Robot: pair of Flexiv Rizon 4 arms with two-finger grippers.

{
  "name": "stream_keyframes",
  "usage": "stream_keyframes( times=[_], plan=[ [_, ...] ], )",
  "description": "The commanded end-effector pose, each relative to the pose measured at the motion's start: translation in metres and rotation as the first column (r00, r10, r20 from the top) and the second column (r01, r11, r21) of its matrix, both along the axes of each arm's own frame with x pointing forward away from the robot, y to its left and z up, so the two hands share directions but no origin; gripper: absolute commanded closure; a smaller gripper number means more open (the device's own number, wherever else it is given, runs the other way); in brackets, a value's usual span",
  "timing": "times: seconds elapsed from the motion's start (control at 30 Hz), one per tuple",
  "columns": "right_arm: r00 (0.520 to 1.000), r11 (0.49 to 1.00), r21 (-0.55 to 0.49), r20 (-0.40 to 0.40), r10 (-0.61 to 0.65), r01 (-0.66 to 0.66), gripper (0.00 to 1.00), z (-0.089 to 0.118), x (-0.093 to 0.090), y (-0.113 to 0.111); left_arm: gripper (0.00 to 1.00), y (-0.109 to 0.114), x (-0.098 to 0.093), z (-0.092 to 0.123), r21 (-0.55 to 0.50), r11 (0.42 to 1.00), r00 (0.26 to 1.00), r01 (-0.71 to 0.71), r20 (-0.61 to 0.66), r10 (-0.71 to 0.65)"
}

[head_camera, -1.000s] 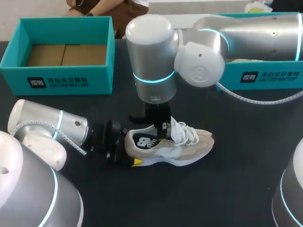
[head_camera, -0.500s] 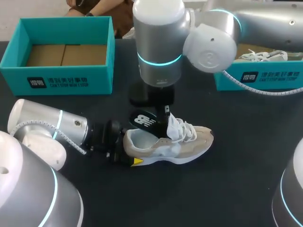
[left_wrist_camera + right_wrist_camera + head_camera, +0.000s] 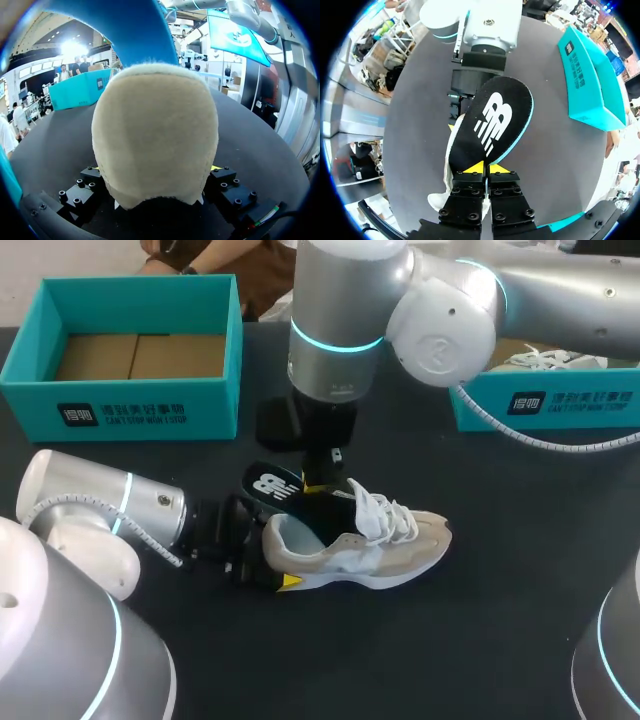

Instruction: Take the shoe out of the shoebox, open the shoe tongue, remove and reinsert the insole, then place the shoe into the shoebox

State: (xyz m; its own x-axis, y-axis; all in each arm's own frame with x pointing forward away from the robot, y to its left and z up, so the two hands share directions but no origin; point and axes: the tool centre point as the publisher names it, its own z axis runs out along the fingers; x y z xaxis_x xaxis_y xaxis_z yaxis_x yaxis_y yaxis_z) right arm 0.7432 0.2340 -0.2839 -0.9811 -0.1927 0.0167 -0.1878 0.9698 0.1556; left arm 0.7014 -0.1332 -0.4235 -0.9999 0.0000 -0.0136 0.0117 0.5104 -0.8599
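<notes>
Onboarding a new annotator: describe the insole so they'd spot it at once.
On the dark table, find the beige shoe with white laces at the middle. Over its heel opening, the right end effector pinches the insole by one side. It is the only flat black oval, with a white logo and a teal edge.

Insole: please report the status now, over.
Right end effector shut on insole, held over shoe. Left end effector shut on shoe heel. Open shoebox apart, not in the way.

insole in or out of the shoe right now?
Mostly out: right gripper holds the insole raised over the shoe; its front end is hidden.
</notes>
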Motion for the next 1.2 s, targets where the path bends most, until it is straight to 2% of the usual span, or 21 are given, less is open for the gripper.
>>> stream_keyframes(
  times=[0.03,0.23,1.0,1.17,1.2],
  plan=[
    [0.998,0.999,0.033,-0.060,-0.001,0.002,0.00,-0.0022,0.0053,0.0012,1.00,0.0000,-0.0008,-0.0010,0.003,1.000,1.000,0.001,0.001,-0.001],
    [0.973,0.996,0.080,-0.230,-0.009,0.028,0.00,-0.0019,0.0025,-0.0023,1.00,0.0000,-0.0008,-0.0010,0.003,1.000,1.000,0.001,0.001,-0.001],
    [0.973,0.996,0.080,-0.230,-0.009,0.028,0.00,-0.0019,0.0025,-0.0023,1.00,0.0000,-0.0008,-0.0010,0.003,1.000,1.000,0.001,0.001,-0.001],
    [0.956,0.972,0.207,-0.289,-0.044,0.107,0.00,0.0025,-0.0017,-0.0015,1.00,0.0000,-0.0008,-0.0010,0.003,1.000,1.000,0.001,0.001,-0.001],
    [0.945,0.963,0.234,-0.324,-0.052,0.133,0.00,0.0038,-0.0028,-0.0034,1.00,0.0000,-0.0008,-0.0010,0.003,1.000,1.000,0.001,0.001,-0.001]
  ],
)
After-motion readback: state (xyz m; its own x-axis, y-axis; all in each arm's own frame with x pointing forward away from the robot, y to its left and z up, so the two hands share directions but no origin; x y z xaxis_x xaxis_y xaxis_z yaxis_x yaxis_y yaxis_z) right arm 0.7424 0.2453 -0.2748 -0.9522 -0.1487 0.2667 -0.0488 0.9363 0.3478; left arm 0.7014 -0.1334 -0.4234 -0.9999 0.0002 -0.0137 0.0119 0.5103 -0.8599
